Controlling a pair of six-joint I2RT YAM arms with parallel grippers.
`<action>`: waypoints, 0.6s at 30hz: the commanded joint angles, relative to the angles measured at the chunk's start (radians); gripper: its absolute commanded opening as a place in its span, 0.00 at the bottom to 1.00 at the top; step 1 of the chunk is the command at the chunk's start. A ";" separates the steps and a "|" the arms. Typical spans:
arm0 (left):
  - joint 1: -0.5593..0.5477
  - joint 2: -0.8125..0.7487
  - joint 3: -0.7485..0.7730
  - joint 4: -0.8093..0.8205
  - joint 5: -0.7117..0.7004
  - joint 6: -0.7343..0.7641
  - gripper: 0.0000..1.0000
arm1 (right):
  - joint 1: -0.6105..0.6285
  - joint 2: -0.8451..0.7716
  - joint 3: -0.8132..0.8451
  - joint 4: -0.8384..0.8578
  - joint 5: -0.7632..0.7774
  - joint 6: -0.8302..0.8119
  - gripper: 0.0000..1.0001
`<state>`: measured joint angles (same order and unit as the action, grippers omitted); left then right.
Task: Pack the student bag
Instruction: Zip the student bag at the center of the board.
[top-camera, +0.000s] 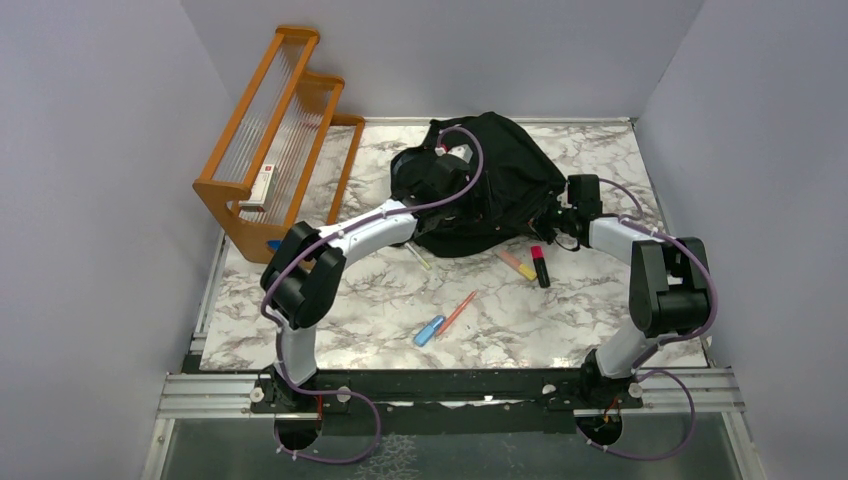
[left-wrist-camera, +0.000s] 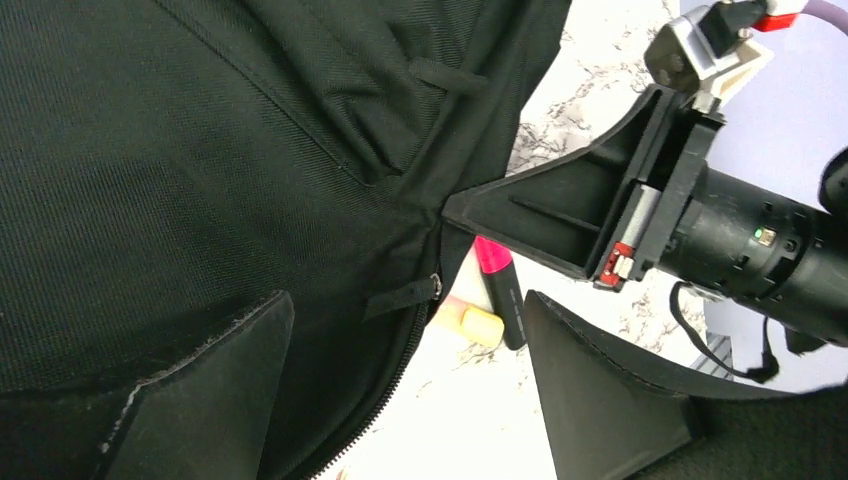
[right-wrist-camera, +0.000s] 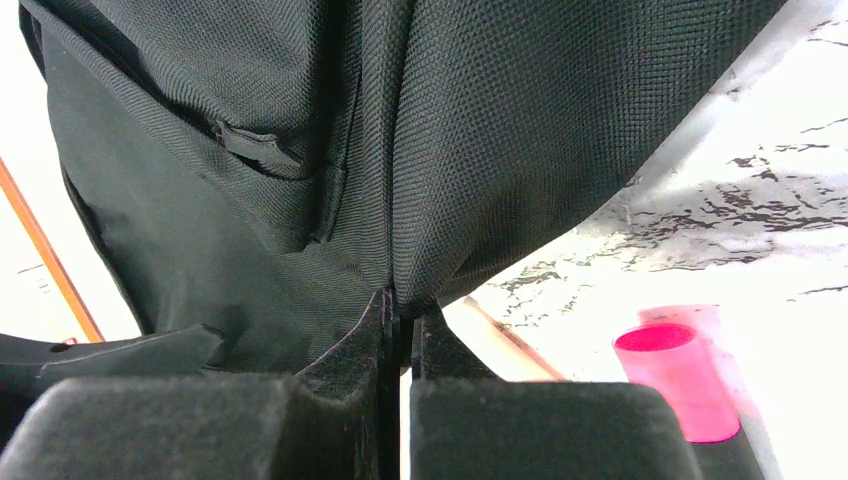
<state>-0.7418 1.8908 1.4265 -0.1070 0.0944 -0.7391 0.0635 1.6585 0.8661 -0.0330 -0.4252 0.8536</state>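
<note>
- Two containers sit before you on the marble table: the student bag and an orange wooden rack with clear slats.
- Your wooden rack stands at the far left, close to the side wall. A white card with a red mark leans in its lower tier. A small blue thing shows at its near foot, too small to name.
- Your student bag lies slumped at the far middle of the table, near the back wall. It is a black heap of coarse woven cloth, creased into deep folds. A short loop tab is stitched on, and a zip line runs along one edge. Whatever lies inside is hidden in all three views.
- Your right gripper is clamped on a fold of fabric at the bag's right-hand edge. Its jaws are pressed together with the cloth pinched between them and drawn into a peak.
- Your left gripper hovers over the bag with its jaws spread wide. It holds nothing, with the zip edge lying beneath the gap.
- Just beside the pinched corner, on bare marble, lie a pink highlighter with a black body and a yellow highlighter, close against each other.
- A thin pale pen lies just off the bag's near edge.
- Nearer your arm bases, well apart from the bag, a blue marker and an orange pen lie side by side, almost touching.
</note>
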 joint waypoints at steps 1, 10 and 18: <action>-0.014 0.027 0.035 -0.037 -0.078 -0.064 0.86 | -0.013 -0.034 -0.010 0.024 0.019 -0.018 0.01; -0.024 0.087 0.078 -0.026 -0.024 -0.096 0.71 | -0.013 -0.035 -0.022 0.024 0.005 -0.013 0.01; -0.034 0.122 0.104 0.000 0.014 -0.103 0.49 | -0.013 -0.037 -0.032 0.051 0.003 -0.014 0.01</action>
<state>-0.7650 1.9903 1.4937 -0.1356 0.0734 -0.8295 0.0635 1.6508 0.8501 -0.0185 -0.4278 0.8543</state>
